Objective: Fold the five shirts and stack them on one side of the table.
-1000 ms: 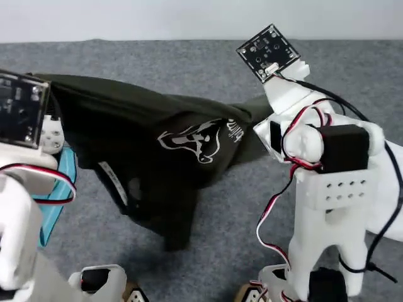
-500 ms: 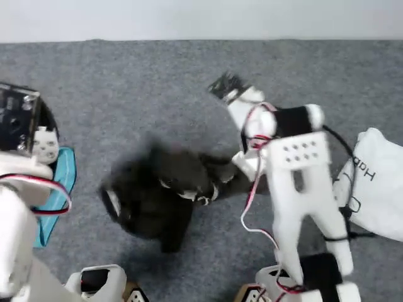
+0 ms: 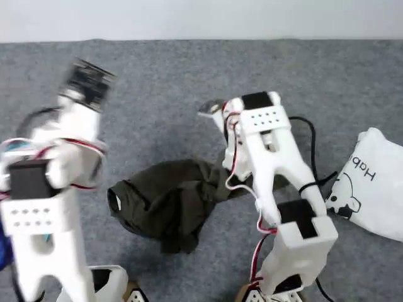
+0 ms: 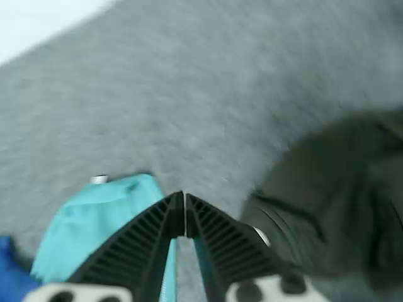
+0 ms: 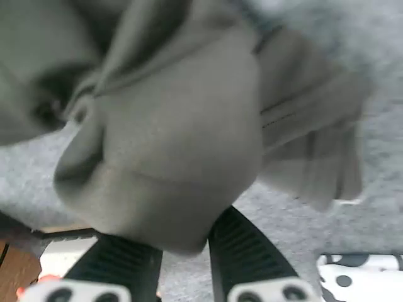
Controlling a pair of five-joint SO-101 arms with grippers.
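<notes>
Grey surface (image 3: 157,82) carrying shirts
A dark shirt (image 3: 164,201) lies crumpled near the middle, a white shirt (image 3: 371,182) at the right edge, a turquoise shirt (image 4: 94,214) at the left.

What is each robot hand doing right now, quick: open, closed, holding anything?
Left hand: closed, holding nothing.
Right hand: closed on the dark shirt, its tips buried in the cloth.

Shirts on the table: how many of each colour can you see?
Dark shirt: 1
White shirt: 1
Teal shirt: 1
Blue cloth, only a corner, maybe a shirt: 1
Total: 4
</notes>
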